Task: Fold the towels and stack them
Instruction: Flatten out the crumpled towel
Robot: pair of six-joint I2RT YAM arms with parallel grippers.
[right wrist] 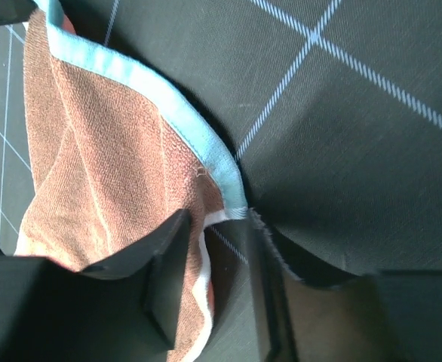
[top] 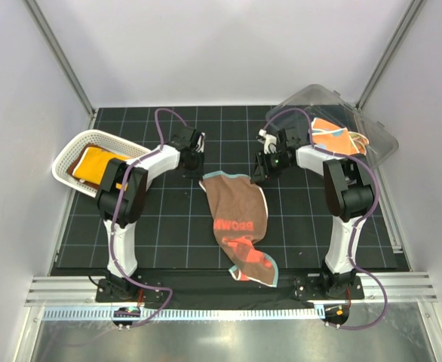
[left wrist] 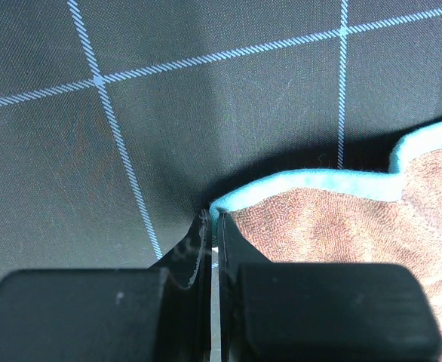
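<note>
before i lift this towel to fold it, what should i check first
1. left gripper shut on brown towel corner: ok
2. right gripper clamped on the other far corner: not ok, jaws apart with the blue edge between them
3. towel lying flat: not ok, its near end is twisted over
4. both grippers at the same far edge: ok
5. only one layer pinched on the left: cannot tell

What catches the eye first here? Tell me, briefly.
A brown towel with a blue edge lies rumpled at centre; the left gripper pinches one far corner, the right gripper straddles the other. A yellow-orange towel sits in the white basket at left; orange towels lie in the clear bin at far right.
</note>
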